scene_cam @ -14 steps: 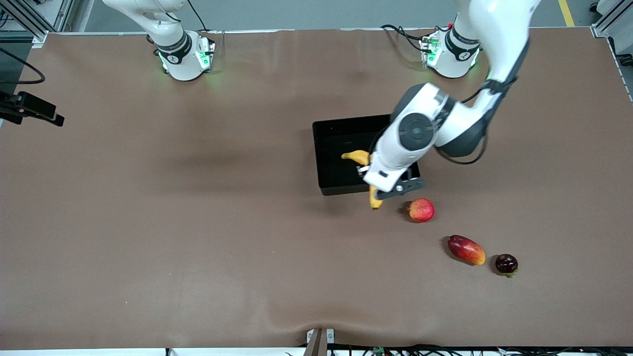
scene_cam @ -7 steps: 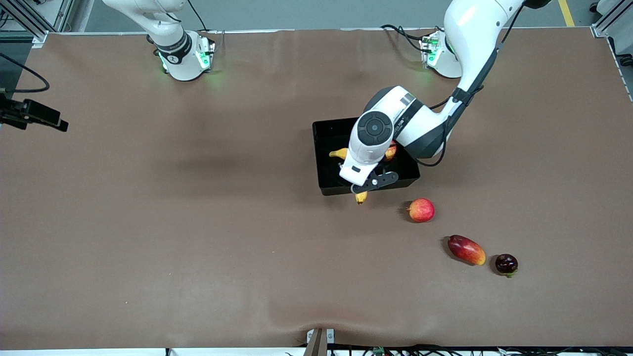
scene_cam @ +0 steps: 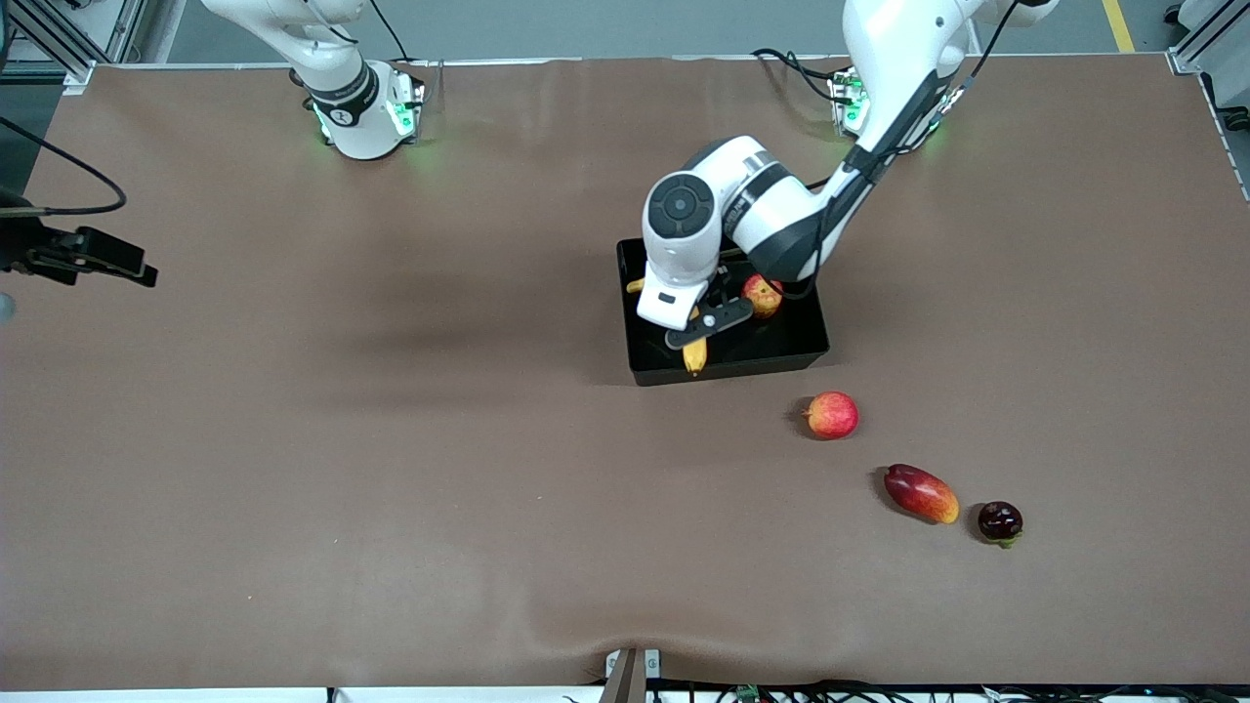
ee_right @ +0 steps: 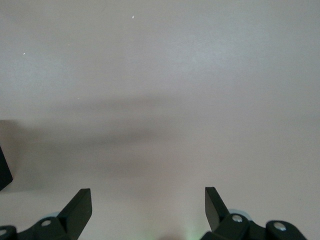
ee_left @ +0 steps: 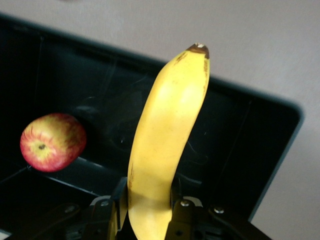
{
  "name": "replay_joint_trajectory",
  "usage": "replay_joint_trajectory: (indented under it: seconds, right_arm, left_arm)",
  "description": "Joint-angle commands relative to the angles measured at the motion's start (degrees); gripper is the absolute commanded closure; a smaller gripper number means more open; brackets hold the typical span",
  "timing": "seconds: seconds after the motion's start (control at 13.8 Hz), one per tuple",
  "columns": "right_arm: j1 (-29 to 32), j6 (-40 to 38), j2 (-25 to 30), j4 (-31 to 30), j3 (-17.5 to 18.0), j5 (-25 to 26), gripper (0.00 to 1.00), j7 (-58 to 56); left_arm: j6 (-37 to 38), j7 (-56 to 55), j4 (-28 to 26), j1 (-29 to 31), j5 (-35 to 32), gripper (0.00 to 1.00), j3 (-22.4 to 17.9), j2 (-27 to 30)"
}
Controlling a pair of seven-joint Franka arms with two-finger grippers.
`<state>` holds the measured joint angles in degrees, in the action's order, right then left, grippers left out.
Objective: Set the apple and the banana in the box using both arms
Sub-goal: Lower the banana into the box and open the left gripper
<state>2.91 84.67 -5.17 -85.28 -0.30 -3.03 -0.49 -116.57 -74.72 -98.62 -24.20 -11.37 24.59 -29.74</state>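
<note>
The black box (scene_cam: 801,337) sits on the brown bench (scene_cam: 391,439) toward the left arm's end, a shallow glossy tray with low walls. Inside it lies the apple (scene_cam: 761,295), deep red with yellow streaks, resting on the box floor in the part farther from the front camera; from the left wrist view the apple (ee_left: 52,142) shows its dimpled stem hollow.

The left gripper (scene_cam: 695,327) hangs over the box, its fingers (ee_left: 180,215) clamped on the banana (scene_cam: 694,353). The banana is up in the air above the box's interior, one end poking out past the wrist and the other reaching toward the box wall nearer the front camera. In the left wrist view the banana (ee_left: 165,145) rises between the fingers, with its dark tip over the box rim and the apple off to one side of it, well apart.

Three other fruits lie on the bench outside the box, all nearer the front camera: a smooth pinkish-red round fruit (scene_cam: 832,414) near the box's corner, then an elongated red-yellow mango (scene_cam: 920,493), and just beside that a small dark-red fruit (scene_cam: 1000,521).

The right arm is drifting in over the bench; the right gripper (ee_right: 148,212) hangs over bare bench with its fingers wide apart and nothing between them.
</note>
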Motion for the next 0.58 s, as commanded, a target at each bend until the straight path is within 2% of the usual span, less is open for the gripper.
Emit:
replay_joint_trajectory:
  seconds: [0.0,0.43,0.51]
  right_arm:
    - [-0.5,4.7,-1.3,0.7,0.0,-0.1,0.00,0.7]
    - [-2.2,5.5,-2.6,0.8,0.0,0.4,0.00,0.2]
    - [-2.6,5.5,-2.6,0.9,0.0,0.5,0.00,0.2]
  left_arm:
    - [-0.1,-2.5,-1.8,-1.7,-1.2,1.00,-0.2,0.2]
    - [-4.8,-2.8,-1.1,-1.7,-2.1,0.98,-0.3,-5.0]
    - [-5.3,-2.8,-0.9,-1.7,-3.4,0.83,-0.4,-5.8]
